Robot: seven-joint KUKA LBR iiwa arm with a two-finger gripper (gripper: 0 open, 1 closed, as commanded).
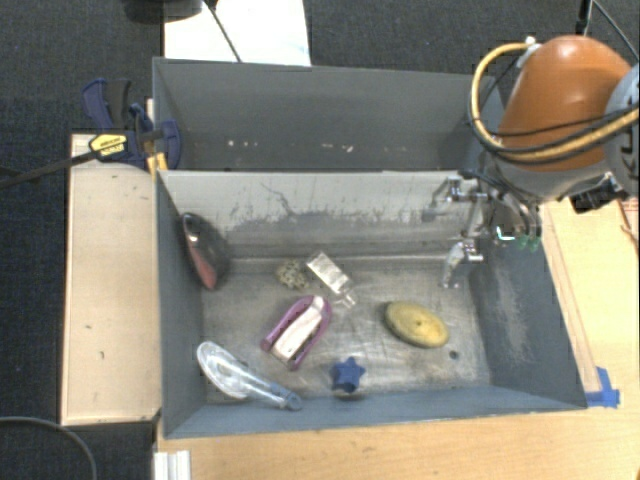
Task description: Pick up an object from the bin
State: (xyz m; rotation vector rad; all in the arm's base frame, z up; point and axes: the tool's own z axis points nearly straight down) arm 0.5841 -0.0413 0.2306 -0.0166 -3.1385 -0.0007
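Hanging near yellowish lump (pixel 416 325), hand (pixel 458 253), partly lost against grey bin (pixel 520 308).

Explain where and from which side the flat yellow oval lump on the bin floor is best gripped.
The yellow oval lump lies flat, long axis running left to right, bare floor along both long sides: probably grip across its narrow middle, from straight above.

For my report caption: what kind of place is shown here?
Probably a robotics lab grasping station: a grey metal bin of loose objects, a yellow oval lump among them, with the arm's end effector over it.
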